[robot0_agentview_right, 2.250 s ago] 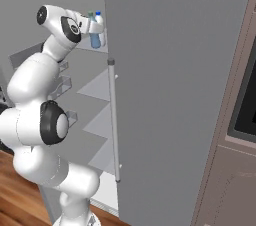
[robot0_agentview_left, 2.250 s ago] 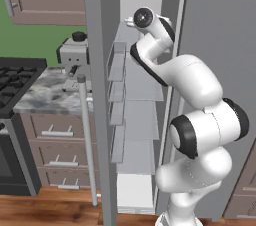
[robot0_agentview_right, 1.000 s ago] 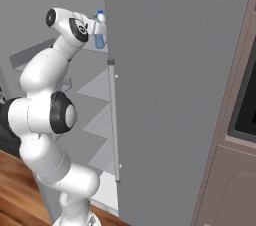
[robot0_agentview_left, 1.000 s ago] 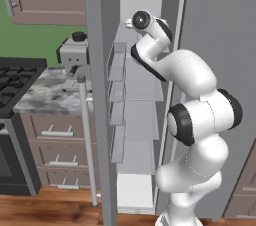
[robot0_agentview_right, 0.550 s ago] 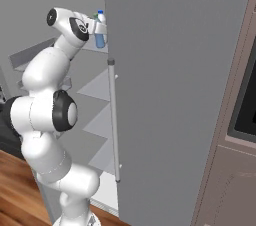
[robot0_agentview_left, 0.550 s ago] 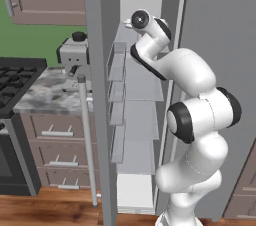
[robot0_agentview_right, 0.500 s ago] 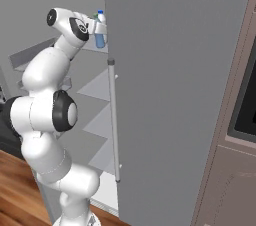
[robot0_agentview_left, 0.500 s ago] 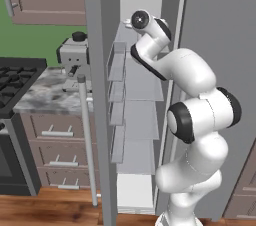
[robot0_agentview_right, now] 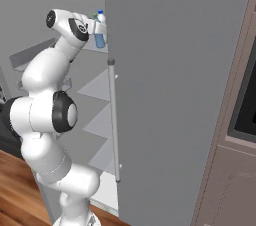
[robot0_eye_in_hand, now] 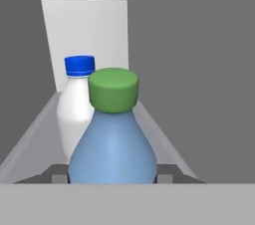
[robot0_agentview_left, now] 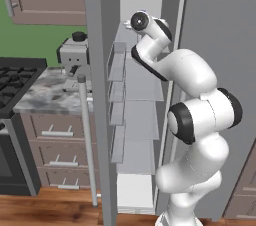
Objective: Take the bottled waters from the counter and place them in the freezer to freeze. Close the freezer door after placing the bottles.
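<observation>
On the left, the freezer door (robot0_agentview_left: 97, 95) stands wide open beside the counter (robot0_agentview_left: 47, 92), so closing it is left. Inside the freezer (robot0_agentview_left: 142, 90), on an upper shelf, the white bottle (robot0_eye_in_hand: 74, 107) with a blue cap already stands upright. Just in front of it, the gripper (robot0_agentview_right: 96, 29) holds the teal bottle (robot0_eye_in_hand: 112, 144) with a green cap, fingers narrowed on its body, seemingly about to release this last of 2.
</observation>
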Tool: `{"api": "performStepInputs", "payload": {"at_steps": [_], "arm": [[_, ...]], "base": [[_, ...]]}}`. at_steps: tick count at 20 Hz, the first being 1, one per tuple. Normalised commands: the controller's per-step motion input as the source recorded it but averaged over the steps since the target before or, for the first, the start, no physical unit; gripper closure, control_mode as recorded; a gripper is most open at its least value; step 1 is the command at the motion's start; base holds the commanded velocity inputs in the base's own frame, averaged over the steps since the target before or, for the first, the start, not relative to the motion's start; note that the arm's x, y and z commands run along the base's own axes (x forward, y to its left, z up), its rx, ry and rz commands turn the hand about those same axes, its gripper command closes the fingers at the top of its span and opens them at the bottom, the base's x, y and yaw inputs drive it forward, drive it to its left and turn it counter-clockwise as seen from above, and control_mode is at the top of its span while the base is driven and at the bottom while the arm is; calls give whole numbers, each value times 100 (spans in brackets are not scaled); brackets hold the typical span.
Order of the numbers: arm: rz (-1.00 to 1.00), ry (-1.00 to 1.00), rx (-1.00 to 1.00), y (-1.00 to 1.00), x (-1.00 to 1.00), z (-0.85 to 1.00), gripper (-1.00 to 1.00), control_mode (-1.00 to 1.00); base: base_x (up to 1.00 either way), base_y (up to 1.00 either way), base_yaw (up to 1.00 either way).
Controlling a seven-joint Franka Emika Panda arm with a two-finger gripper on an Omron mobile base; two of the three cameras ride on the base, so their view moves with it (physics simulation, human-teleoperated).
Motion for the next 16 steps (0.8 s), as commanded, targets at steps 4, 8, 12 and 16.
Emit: {"api": "performStepInputs", "payload": {"at_steps": [4, 8, 12, 16], "arm": [[0, 3, 0, 0, 0, 0, 100, -100], [0, 6, 0, 0, 0, 0, -100, -100], [0, 4, 0, 0, 0, 0, -100, -100], [0, 2, 0, 0, 0, 0, -100, -100]], "base": [[0, 0, 0], [0, 0, 0], [0, 0, 0], [0, 0, 0]]}}
